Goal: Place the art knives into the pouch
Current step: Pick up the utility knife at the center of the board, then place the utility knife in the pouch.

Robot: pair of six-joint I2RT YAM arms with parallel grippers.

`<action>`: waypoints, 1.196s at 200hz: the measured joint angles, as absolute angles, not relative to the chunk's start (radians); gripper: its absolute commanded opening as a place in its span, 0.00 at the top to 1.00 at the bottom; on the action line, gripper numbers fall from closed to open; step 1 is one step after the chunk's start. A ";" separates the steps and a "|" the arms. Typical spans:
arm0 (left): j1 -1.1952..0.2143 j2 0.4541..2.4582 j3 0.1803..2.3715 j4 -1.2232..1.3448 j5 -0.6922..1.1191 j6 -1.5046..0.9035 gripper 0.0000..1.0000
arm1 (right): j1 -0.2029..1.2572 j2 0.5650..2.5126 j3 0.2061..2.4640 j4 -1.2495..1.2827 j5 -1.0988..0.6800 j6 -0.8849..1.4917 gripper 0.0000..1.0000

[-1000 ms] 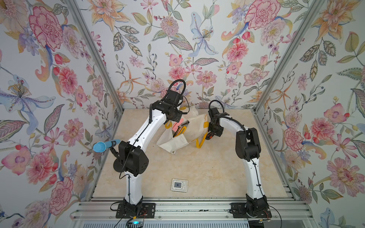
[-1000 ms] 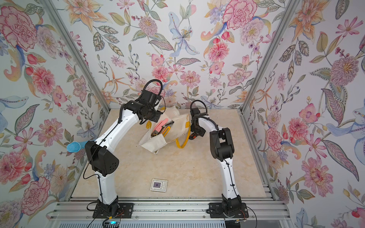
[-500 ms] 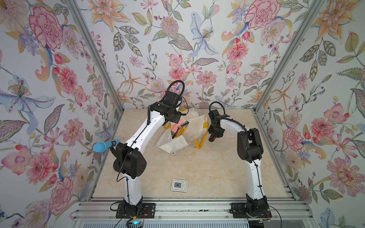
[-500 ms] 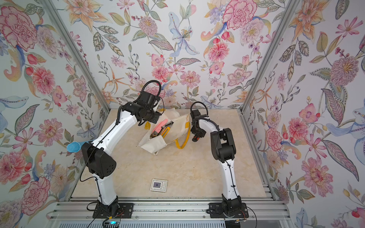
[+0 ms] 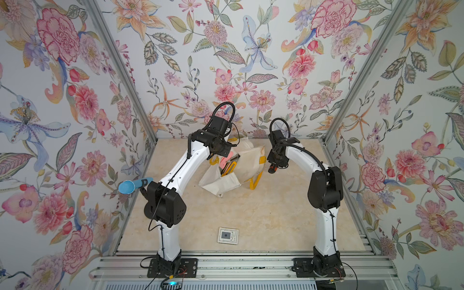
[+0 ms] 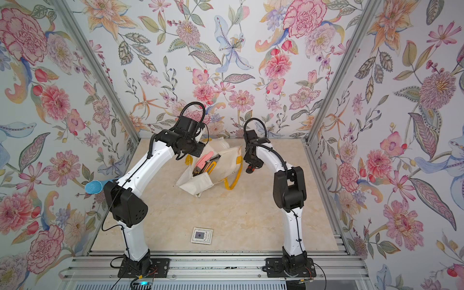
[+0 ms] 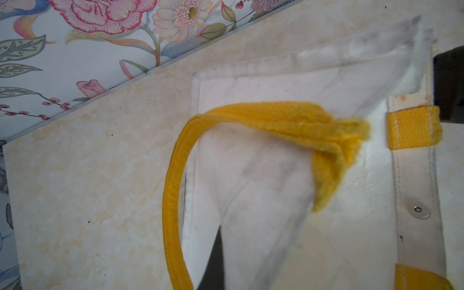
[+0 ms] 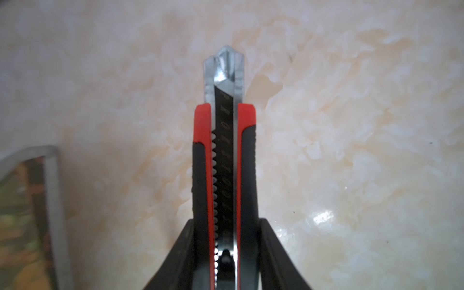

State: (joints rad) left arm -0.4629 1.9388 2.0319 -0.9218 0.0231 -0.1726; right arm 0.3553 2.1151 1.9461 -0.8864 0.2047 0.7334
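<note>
- Right fingers (image 8: 276, 251) clamped on the art knife (image 8: 224, 150), metal nose pointing down at the table (image 8: 351, 125).
- Pouch (image 5: 251, 160) sits just to the knife's left, mouth gaping.
- Left fingers, together, seemingly pinch its white cloth edge.

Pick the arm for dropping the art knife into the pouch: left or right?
Right. The right gripper is clamped on the art knife, just beside the pouch. The left gripper is shut on the white cloth edge, seemingly keeping the pouch mouth open, so it is occupied.
</note>
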 measured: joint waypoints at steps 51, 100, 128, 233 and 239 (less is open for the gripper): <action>-0.463 1.939 2.032 -0.919 0.042 -0.173 1.00 | 0.408 1.940 2.034 -0.850 0.224 0.686 0.74; -0.463 1.940 2.032 -0.919 0.052 -0.172 1.00 | 0.509 1.836 1.906 -0.693 0.110 0.658 0.74; -0.463 1.947 2.036 -0.920 0.063 -0.172 1.00 | 0.545 1.807 1.808 -0.612 0.011 0.658 0.74; -0.461 1.960 2.048 -0.922 0.084 -0.172 1.00 | 0.634 1.892 1.721 -0.467 -0.165 0.670 0.74; -0.462 1.960 2.048 -0.922 0.087 -0.172 1.00 | 0.634 1.901 1.721 -0.466 -0.171 0.670 0.74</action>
